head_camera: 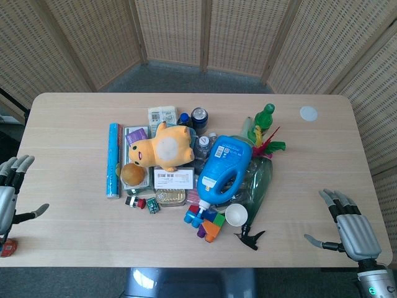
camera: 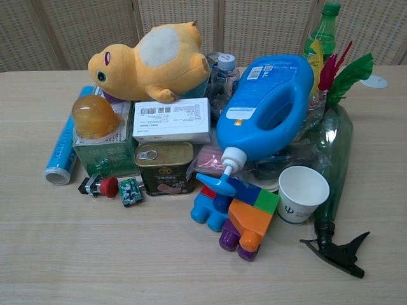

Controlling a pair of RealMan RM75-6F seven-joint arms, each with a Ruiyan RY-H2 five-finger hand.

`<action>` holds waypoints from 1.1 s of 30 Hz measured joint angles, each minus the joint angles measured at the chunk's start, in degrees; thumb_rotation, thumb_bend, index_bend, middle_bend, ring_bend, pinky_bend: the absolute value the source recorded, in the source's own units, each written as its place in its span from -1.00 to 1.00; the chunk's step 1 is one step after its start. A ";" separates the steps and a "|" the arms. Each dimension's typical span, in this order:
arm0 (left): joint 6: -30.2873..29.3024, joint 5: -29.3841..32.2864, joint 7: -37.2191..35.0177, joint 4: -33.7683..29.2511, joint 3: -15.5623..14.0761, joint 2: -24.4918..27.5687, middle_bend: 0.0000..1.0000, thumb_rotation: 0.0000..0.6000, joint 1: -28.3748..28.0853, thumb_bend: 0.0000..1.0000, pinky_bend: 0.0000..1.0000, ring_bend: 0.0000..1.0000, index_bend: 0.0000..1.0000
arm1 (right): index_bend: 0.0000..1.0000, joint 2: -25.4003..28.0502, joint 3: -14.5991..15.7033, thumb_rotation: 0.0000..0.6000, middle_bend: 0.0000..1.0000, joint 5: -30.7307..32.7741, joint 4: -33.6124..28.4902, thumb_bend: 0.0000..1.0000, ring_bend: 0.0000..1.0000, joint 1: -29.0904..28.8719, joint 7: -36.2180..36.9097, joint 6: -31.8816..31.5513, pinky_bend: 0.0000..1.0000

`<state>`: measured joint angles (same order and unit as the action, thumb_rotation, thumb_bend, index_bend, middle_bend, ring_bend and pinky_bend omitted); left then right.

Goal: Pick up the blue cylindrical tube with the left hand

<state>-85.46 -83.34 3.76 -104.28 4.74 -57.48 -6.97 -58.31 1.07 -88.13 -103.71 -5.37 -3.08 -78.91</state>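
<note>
The blue cylindrical tube (head_camera: 113,160) lies flat on the table at the left edge of the pile, running front to back; in the chest view the blue tube (camera: 66,144) shows its silver end cap toward me, beside a green box. My left hand (head_camera: 11,186) hovers at the table's left edge, well left of the tube, fingers spread and holding nothing. My right hand (head_camera: 350,226) is at the front right corner, fingers apart and empty. Neither hand shows in the chest view.
The pile holds a yellow plush toy (head_camera: 162,146), a blue detergent jug (head_camera: 224,167), a white box (camera: 172,121), a tin can (camera: 164,168), an amber dome (camera: 93,117), toy blocks (camera: 235,213), a paper cup (camera: 302,194) and a green spray bottle (camera: 334,159). A white disc (head_camera: 308,113) lies far right.
</note>
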 measured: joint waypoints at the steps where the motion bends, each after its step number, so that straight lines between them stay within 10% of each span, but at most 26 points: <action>1: 0.00 0.03 0.02 0.00 0.00 0.03 -1.00 1.00 0.02 -1.00 -1.00 -1.00 -1.00 | -1.00 -0.01 0.00 -0.04 -1.00 0.03 0.02 -1.00 -1.00 -0.01 0.03 0.04 -1.00; 12: 3.08 0.13 0.34 1.74 -0.37 0.70 -1.00 1.00 -1.14 -1.00 -1.00 -1.00 -1.00 | -1.00 0.12 -0.32 -0.03 -1.00 0.75 0.21 -1.00 -1.00 0.00 0.35 0.04 -1.00; 33: 27.16 -26.54 -9.51 31.96 -10.31 -1.89 -1.00 1.00 -24.82 -1.00 -1.00 -1.00 -1.00 | -1.00 0.45 -1.19 -0.04 -1.00 2.22 0.91 -1.00 -1.00 -0.05 1.77 0.15 -1.00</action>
<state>-58.30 -109.88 -5.74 -72.32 -5.57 -59.36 -31.78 -57.85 -0.12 -85.91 -102.80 -5.42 -1.31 -78.76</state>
